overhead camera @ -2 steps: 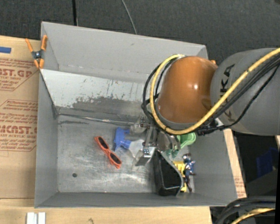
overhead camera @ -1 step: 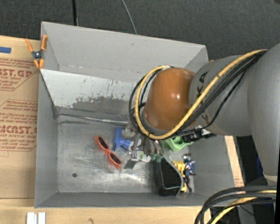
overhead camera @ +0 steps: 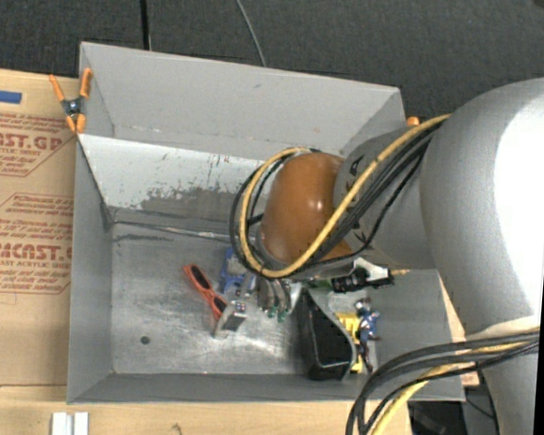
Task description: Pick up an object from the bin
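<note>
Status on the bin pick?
Gripper low at bin centre, state unclear. Nearest: orange-handled tool, small grey piece. Black block close beside, arm side.

The arm's orange cover [overhead camera: 296, 209] and cables [overhead camera: 253, 190] hide much of the hand [overhead camera: 233, 317] and the bin floor [overhead camera: 150, 343] beneath.

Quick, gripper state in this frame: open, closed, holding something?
Gripper: cannot be told. It sits low over the bin floor, next to a small orange-red thing.

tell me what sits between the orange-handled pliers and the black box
In the camera view, the gripper and a small silver piece beside it lie between the orange-handled pliers and the black box.
</note>
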Robot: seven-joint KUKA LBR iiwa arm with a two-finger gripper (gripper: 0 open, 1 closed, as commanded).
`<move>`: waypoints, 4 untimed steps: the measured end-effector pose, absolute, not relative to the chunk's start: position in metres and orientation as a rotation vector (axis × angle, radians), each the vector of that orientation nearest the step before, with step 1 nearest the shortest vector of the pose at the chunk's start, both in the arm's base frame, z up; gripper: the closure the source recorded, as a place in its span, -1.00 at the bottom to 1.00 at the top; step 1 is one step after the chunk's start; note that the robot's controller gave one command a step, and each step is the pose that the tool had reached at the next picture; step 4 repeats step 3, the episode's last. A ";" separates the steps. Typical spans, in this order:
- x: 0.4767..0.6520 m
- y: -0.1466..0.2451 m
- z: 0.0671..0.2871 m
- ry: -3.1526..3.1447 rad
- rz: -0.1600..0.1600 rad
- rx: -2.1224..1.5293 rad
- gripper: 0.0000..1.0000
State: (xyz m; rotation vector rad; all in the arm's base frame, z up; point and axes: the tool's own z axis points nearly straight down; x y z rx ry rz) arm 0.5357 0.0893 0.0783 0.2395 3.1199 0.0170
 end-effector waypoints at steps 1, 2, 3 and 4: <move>0.536 0.089 0.080 3.118 0.016 0.236 -1.00; 0.514 0.097 0.095 3.099 0.013 0.394 -1.00; 0.506 0.099 0.080 3.115 0.002 0.408 1.00; 0.506 0.099 0.080 3.115 0.002 0.408 1.00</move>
